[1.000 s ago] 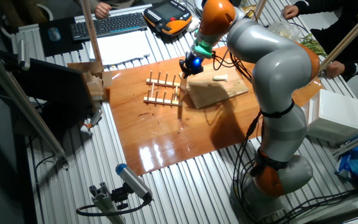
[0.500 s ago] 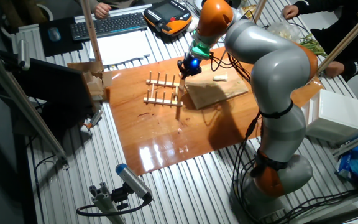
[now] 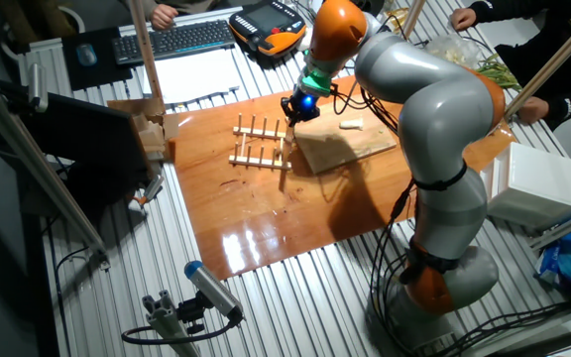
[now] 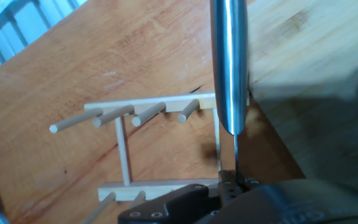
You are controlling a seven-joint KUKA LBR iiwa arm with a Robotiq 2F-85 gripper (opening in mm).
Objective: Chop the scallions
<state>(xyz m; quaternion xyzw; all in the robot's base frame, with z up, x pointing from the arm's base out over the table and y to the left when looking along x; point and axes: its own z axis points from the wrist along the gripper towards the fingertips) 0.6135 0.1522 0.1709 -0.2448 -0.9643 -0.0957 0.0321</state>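
The pincer (image 3: 295, 111) hovers at the near-left corner of the wooden board (image 3: 350, 146), between the board and the peg rack (image 3: 260, 145). In the hand view the knife's thick steel handle (image 4: 229, 62) is seen beyond the pincer, with a thin bit of blade edge-on between them. The pincer is judged to be clenched on the knife's blade, near the handle, and the fingertips are seen at the bottom of that view.

One pale scallion piece (image 3: 351, 124) is seen lying on the board, well apart from the pincer, off to the side away from the rack and towards the board's far edge. Its long axis lies roughly along that far edge. No scallion falls within the hand view.

Judgement: the blade must be carried across the board away from the rack and set crosswise to the stalk before any cut. The bench (image 3: 266, 218) beneath is glossy wood.
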